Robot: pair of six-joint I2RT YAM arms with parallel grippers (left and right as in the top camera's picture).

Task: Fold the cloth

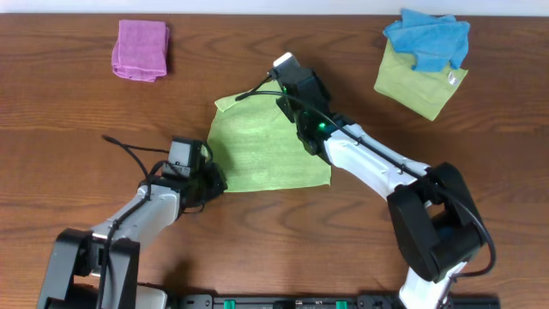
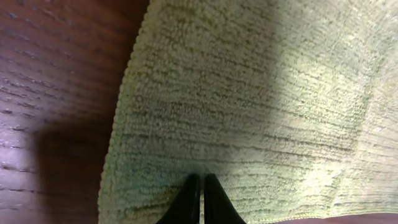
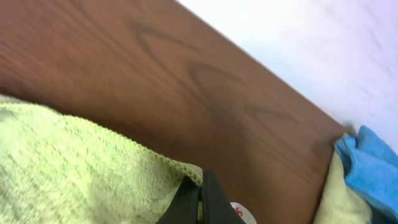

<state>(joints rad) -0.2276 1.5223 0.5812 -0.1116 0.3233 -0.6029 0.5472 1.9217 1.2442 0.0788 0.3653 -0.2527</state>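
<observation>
Grip is what I mind first. The cloth [image 1: 266, 150] lies spread and mostly flat in the middle of the table [image 1: 69, 120], and I have it at two places. The left gripper [image 1: 213, 178] sits at the near left corner with its fingers drawn together. In the left wrist view the tips meet on the pile just inside the hem, so I judge it pinched on the fabric. The right gripper [image 1: 287, 101] is at the far edge, probably near the far right corner, though the arm hides it. Its jaws are closed to a sliver on the hem beside the small white tag [image 3: 241, 213], but I cannot tell how much cloth is between them. To fold well, I think both holds should rise only enough to clear the table, together, so the cloth keeps light tension and does not sag or bunch. I would then carry the raised edge across to the opposite one and lower it hem on hem before letting go. A thin pinch could slip, so I go slowly. The pink cloth [image 1: 141, 50] and the blue cloth [image 1: 427, 39] on the yellow-green cloth [image 1: 416, 86] are well apart and should not interfere.
</observation>
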